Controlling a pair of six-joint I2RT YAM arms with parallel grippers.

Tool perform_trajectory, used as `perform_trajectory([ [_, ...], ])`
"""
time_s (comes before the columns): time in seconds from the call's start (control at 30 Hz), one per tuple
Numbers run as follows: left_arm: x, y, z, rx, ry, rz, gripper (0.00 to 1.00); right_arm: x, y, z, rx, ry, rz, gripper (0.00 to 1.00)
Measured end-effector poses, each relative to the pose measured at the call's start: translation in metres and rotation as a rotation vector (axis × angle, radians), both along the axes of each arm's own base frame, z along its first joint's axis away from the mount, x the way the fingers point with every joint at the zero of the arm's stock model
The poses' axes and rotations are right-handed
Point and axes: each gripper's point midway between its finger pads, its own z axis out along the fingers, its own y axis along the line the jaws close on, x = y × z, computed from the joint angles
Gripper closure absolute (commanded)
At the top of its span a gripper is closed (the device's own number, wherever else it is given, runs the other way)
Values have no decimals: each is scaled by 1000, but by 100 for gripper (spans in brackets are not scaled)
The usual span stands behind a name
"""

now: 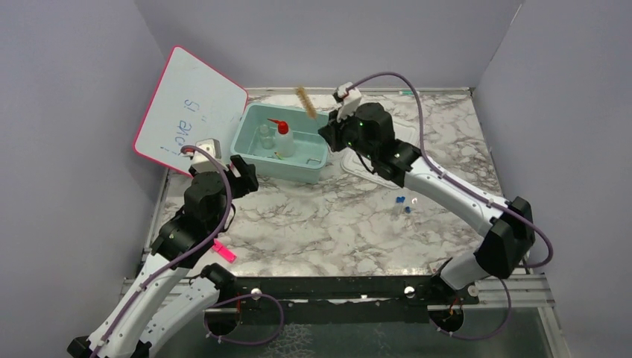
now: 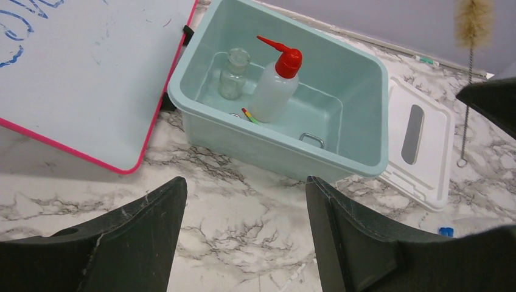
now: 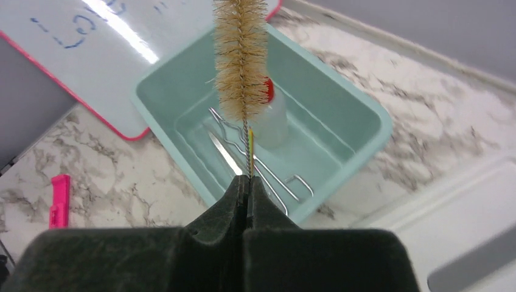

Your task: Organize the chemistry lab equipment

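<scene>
While brush (image 3: 241, 61) is clamped by wire stem in right gripper (image 3: 248, 182), raised near bin (image 2: 277, 152) far rim, left gripper (image 2: 243, 194) is held wide apart, empty, over counter (image 1: 335, 224) before bin. Squeeze bottle (image 2: 274, 91), glass jar (image 2: 234, 76) and tongs (image 3: 228, 155) noted inside bin. Blue-capped vials (image 1: 402, 203) noted on counter beside right arm, apart from bin. Lid (image 2: 420, 146) laid flat just beside bin.
</scene>
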Motion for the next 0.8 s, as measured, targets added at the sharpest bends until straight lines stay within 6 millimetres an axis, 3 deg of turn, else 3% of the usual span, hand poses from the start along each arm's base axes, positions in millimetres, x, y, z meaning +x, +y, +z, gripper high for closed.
perform_trajectory([
  [0.17,-1,1,-1,-6,-10,0,26,18,58,13,-41,-78,232,99],
  [0.27,-2,2,1,-11,-17,1,25,29,88,3,-84,-97,346,99],
  [0.4,-3,3,3,-17,-27,4,25,43,117,-26,-155,-94,463,99],
  [0.6,-2,2,0,-20,-23,5,25,43,123,-107,-299,8,566,99],
  [0.7,-1,1,-3,-19,-20,5,25,40,122,-119,-326,21,595,96],
  [0.8,2,-1,-7,-11,-6,4,25,37,122,-129,-357,35,638,86],
])
